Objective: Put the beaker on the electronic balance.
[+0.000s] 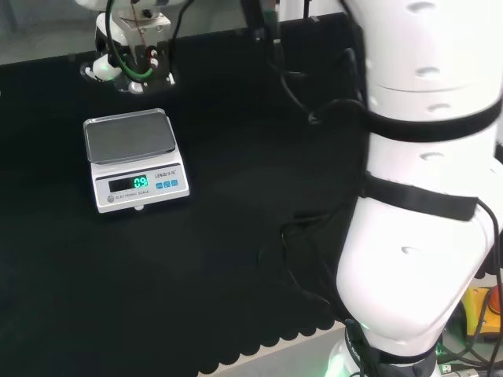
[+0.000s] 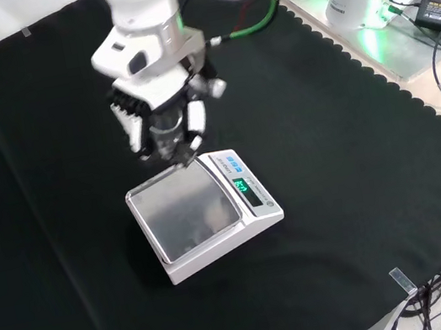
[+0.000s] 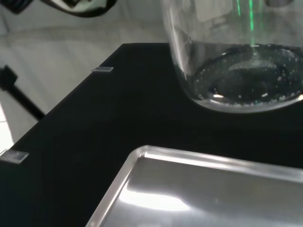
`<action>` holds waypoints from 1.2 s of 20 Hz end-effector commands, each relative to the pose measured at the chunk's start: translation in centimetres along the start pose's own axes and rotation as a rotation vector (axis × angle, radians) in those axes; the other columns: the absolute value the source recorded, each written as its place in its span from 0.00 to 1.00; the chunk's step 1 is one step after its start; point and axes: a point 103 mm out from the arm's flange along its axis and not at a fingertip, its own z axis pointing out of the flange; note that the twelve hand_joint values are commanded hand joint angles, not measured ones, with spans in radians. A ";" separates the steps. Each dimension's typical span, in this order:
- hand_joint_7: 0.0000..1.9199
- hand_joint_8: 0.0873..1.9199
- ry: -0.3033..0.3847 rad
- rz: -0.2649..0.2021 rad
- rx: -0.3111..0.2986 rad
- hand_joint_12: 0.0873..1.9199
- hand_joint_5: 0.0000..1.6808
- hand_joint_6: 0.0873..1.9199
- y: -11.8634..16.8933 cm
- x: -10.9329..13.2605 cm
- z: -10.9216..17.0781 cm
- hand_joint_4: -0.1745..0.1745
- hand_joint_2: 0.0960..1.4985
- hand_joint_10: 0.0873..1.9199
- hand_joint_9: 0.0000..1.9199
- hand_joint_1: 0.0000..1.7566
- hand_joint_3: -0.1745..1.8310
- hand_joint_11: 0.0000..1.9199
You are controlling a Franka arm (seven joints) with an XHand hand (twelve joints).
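The cloth (image 2: 356, 158) is matt black fabric with a scalloped edge. The balance (image 2: 205, 213) has a smooth white plastic body and a brushed metal pan (image 3: 203, 189) that gives back soft glare. The beaker (image 3: 236, 56) is clear, glossy glass, its base flecked with small specks or droplets. The hand (image 2: 162, 115) looks like hard plastic, glossy white shells over black parts.
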 end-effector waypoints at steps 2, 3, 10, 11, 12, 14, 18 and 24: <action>0.92 0.15 0.187 0.040 -0.141 0.27 0.71 0.39 6.6 2.0 2.9 0.00 0.44 0.20 1.00 0.68 0.40 0.90; 0.93 0.15 0.217 0.073 -0.164 0.27 0.71 0.39 6.3 1.5 2.9 0.00 0.44 0.20 1.00 0.68 0.40 0.90; 0.93 0.16 0.271 0.287 -0.201 0.28 0.71 0.39 3.4 -2.8 3.7 0.00 0.43 0.20 1.00 0.68 0.42 0.89; 0.93 0.16 0.273 0.309 -0.205 0.28 0.71 0.39 2.9 -3.6 3.9 0.00 0.43 0.20 1.00 0.68 0.42 0.88; 0.93 0.16 0.271 0.322 -0.207 0.28 0.71 0.39 2.6 -4.0 4.2 0.00 0.43 0.20 1.00 0.68 0.42 0.88; 0.93 0.16 0.260 0.331 -0.203 0.28 0.71 0.39 2.3 -4.2 5.0 0.00 0.43 0.20 1.00 0.68 0.42 0.88; 0.93 0.16 0.289 0.283 -0.169 0.30 0.71 0.40 1.7 -3.9 7.2 0.00 0.42 0.20 1.00 0.68 0.43 0.87; 0.93 0.16 0.229 0.279 -0.086 0.30 0.71 0.40 2.4 -3.6 9.5 0.00 0.42 0.20 1.00 0.68 0.43 0.87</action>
